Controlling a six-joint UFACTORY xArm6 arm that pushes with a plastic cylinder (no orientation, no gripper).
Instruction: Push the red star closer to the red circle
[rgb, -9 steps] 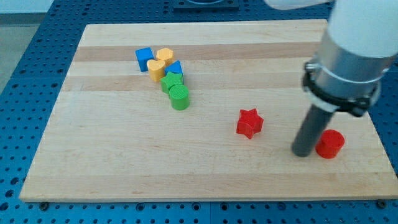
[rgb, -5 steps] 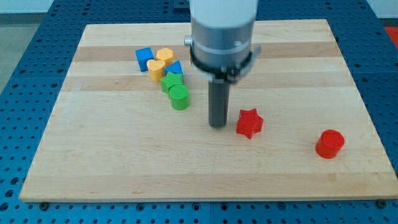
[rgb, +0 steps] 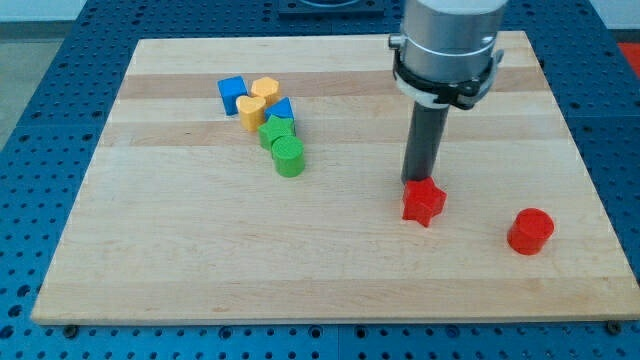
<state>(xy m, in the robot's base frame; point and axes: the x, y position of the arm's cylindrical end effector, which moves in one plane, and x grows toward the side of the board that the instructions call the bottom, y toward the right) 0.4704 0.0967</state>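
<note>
A pale wooden board (rgb: 200, 260) with lighter and darker lengthwise stripes lies on a blue perforated table (rgb: 40, 90). Toward the view's upper left of the board sits a tight cluster of small blocks. A blue cube (rgb: 232, 94) is at the cluster's left. Just beside it are two yellow blocks (rgb: 264, 89) (rgb: 251, 110), one above the other. A second blue block (rgb: 283, 108) peeks out to their right. Below these sit a green star-like block (rgb: 276, 130) and a green cylinder (rgb: 289, 157), touching each other.
</note>
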